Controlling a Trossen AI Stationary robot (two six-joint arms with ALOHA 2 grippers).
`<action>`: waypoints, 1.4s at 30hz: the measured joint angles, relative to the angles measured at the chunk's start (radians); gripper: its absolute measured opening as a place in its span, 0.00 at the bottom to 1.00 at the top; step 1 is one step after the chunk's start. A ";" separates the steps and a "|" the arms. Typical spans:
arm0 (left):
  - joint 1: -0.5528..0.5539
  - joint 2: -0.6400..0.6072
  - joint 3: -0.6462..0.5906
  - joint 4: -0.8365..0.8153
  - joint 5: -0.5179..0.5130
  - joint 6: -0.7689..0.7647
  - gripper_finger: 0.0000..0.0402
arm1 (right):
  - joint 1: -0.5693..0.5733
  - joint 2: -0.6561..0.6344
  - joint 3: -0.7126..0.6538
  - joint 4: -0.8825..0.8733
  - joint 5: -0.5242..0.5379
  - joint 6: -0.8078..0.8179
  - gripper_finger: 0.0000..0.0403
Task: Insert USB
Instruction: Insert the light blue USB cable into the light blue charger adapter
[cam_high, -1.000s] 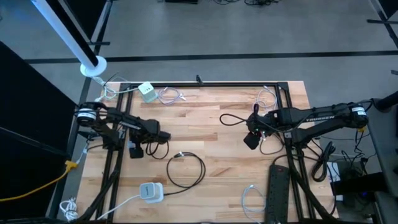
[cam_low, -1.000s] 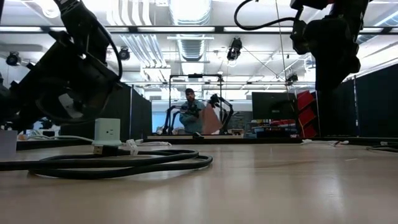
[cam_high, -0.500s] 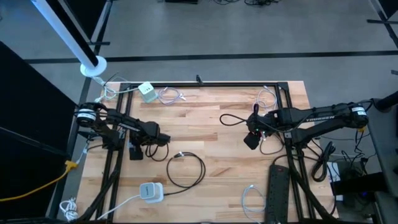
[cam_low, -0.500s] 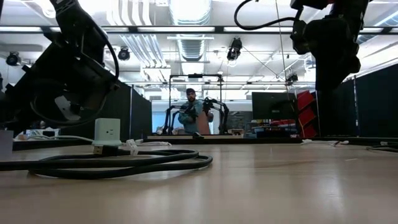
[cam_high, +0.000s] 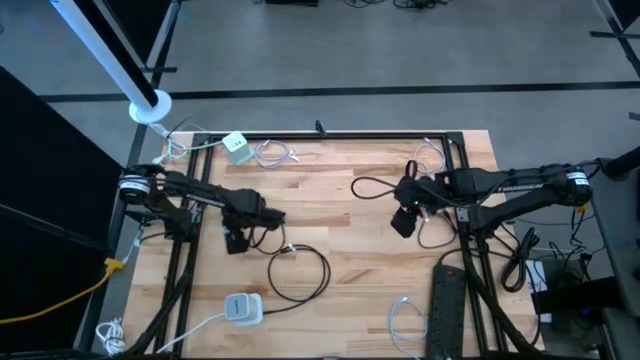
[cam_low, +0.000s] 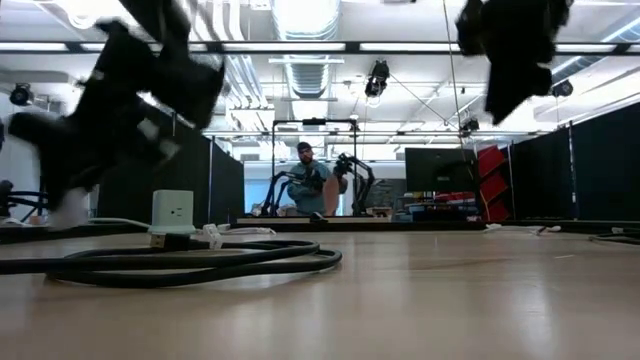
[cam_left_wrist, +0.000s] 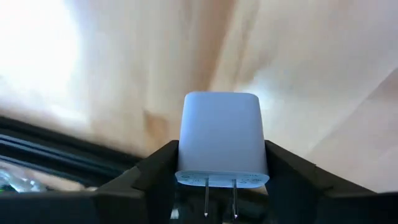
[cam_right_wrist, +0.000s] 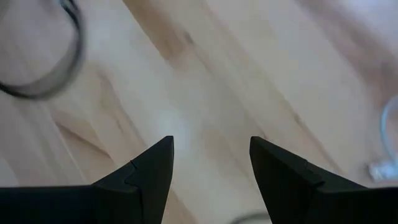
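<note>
My left gripper (cam_high: 237, 241) hovers over the table's left half, shut on a white wall charger (cam_left_wrist: 222, 137) whose two metal prongs (cam_left_wrist: 219, 200) face the wrist camera. A black cable (cam_high: 300, 272) lies in a loop on the table just to its right, with its light plug end (cam_high: 289, 249) near the gripper; the coil also shows in the low view (cam_low: 190, 262). My right gripper (cam_high: 403, 222) hangs open and empty above the table's right half, with bare wood between its fingers (cam_right_wrist: 155, 168). My left gripper pinches the white charger's two opposite side faces (cam_left_wrist: 184, 146) between its two fingers, at the pronged end of the block. The charger's body sticks out forward past the fingertips (cam_left_wrist: 163, 163), and it is lifted clear of the table.
A second white charger (cam_high: 241, 308) with its white cable lies near the front edge. A white outlet cube (cam_high: 237, 147) stands at the far left and shows in the low view (cam_low: 172, 210). A black power strip (cam_high: 448, 300) lies at the front right. White cables (cam_high: 404, 318) lie about.
My left gripper has moved toward the table's right edge, closer to the black cable's plug end, closing on the white charger and rising a little. My right gripper has tipped slightly while staying over the same spot.
</note>
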 joint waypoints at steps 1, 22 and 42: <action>0.000 -0.018 0.034 0.000 -0.021 -0.018 0.49 | -0.012 0.007 0.016 0.019 -0.002 -0.017 0.48; 0.000 -0.605 0.451 0.251 -0.334 -0.399 0.49 | -0.304 0.798 0.532 0.617 -0.112 -0.549 0.31; 0.003 -0.709 0.641 0.278 -0.346 0.130 0.49 | -0.283 1.469 1.310 0.537 0.105 -0.055 0.00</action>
